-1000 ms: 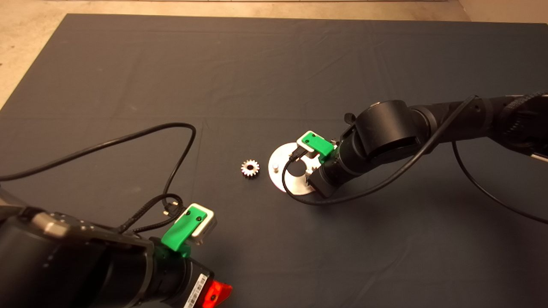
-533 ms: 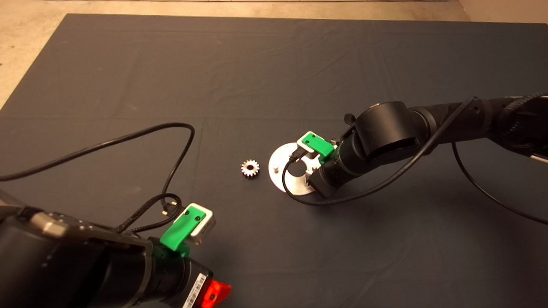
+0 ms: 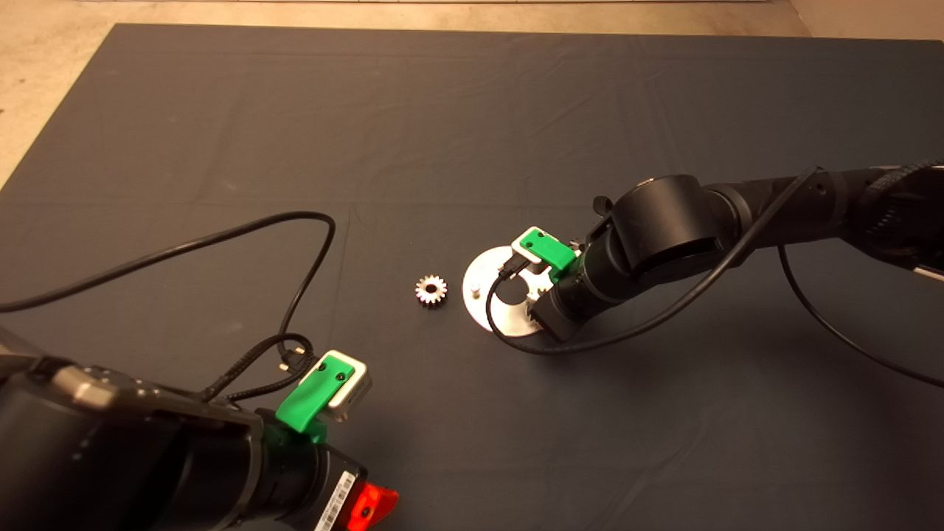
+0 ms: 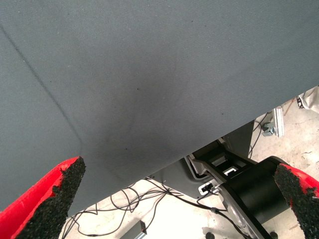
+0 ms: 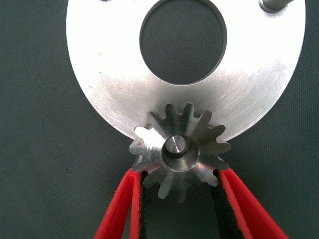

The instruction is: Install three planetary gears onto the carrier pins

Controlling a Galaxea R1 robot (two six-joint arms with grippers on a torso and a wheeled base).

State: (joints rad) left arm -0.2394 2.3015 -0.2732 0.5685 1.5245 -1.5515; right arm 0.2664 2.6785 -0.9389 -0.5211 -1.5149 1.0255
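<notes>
Open surface on most sides; the crowding is at the disc.

The dark mat surface [image 3: 457, 125] lies bare across its far half and its near right part, giving free passage there. The right tool [image 5: 180, 199] and its black arm [image 3: 664, 236] hang over the disc's [image 3: 487, 313] right side and block approach from that side; its fingers [image 5: 127, 209] hold a gear at the tip of a pin [image 5: 175, 144] at the rim. A loose gear [image 3: 431, 289] lies just left of the disc, narrowing that gap. A black cable [image 3: 221, 240] loops over the left surface, and the left tool [image 4: 179, 199] waits at the near left corner.
</notes>
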